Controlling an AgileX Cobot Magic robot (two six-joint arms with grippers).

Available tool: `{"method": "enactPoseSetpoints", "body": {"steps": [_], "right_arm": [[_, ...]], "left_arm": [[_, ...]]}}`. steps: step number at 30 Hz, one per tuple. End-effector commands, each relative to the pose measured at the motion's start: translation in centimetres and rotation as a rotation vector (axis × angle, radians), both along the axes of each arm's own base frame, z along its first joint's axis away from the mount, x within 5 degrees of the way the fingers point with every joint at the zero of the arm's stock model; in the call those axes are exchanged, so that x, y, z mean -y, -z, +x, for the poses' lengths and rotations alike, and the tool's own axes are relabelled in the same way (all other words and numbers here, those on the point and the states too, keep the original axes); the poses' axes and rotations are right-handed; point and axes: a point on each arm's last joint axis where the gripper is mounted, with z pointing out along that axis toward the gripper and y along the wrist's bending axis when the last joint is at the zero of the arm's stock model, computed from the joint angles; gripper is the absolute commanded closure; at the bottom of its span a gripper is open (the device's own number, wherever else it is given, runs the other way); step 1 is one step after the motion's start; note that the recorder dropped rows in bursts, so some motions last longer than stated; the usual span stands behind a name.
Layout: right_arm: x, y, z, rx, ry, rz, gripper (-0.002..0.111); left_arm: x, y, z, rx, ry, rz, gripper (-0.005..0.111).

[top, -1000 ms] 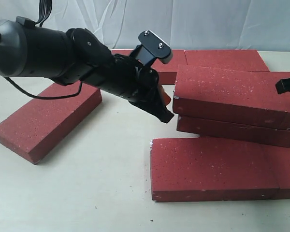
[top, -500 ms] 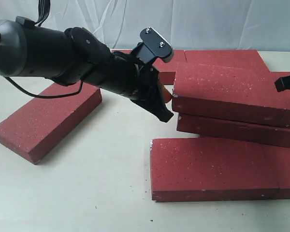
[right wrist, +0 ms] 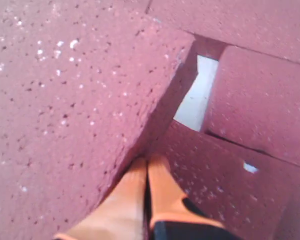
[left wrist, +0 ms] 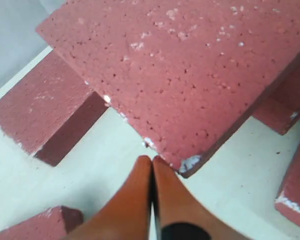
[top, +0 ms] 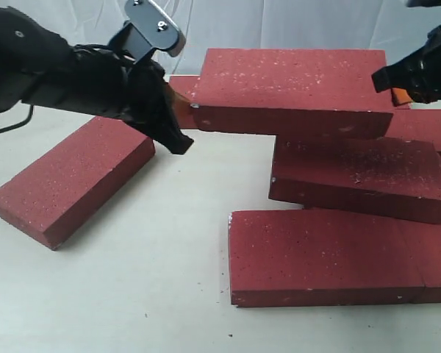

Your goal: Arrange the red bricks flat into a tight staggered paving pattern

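One of the red bricks hangs level in the air, squeezed end to end between my two grippers. My left gripper is shut, its orange tips pressed against the brick's left end near a chipped corner. My right gripper is also shut and pushes on the right end. Nothing sits between either pair of fingers. Under the raised brick a second brick lies tilted, resting on a flat one at the front.
A lone brick lies at an angle on the left of the pale table. More bricks lie flat at the back and on the right. A white cloth backdrop hangs behind.
The top brick has come up off the stack and shifted left, uncovering the tilted brick below. Both arms rose with it, the left one pulling back to the left.
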Motion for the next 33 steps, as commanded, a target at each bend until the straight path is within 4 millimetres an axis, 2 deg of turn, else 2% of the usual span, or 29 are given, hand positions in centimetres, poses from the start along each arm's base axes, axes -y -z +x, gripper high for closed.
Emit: {"method": "enactPoseSetpoints", "body": {"steps": [1, 8, 15, 22, 25, 33], "right_arm": [[-4.5, -0.6, 0.5, 0.037, -0.093, 0.095, 0.109], [-10.5, 3.0, 3.8, -0.005, -0.201, 0.084, 0.109], [-14.2, 5.5, 6.0, -0.041, -0.264, 0.080, 0.109], [-14.7, 8.3, 7.5, -0.084, -0.272, 0.036, 0.109], [-14.3, 9.4, 7.7, -0.084, -0.299, -0.038, 0.109], [-13.2, 9.5, 8.4, -0.035, -0.244, -0.164, 0.109]], "left_arm": [[-2.1, 0.2, -0.4, -0.055, -0.036, -0.018, 0.107], [-6.3, 1.4, 0.6, -0.104, -0.144, 0.006, 0.107], [-6.8, 3.1, 1.2, -0.135, -0.119, 0.079, 0.107], [-7.0, 5.4, 2.2, -0.148, -0.123, 0.156, 0.107], [-7.1, 5.7, 2.6, -0.127, -0.148, 0.164, 0.107], [-7.6, 5.6, 2.9, -0.109, -0.172, 0.170, 0.107]]}}
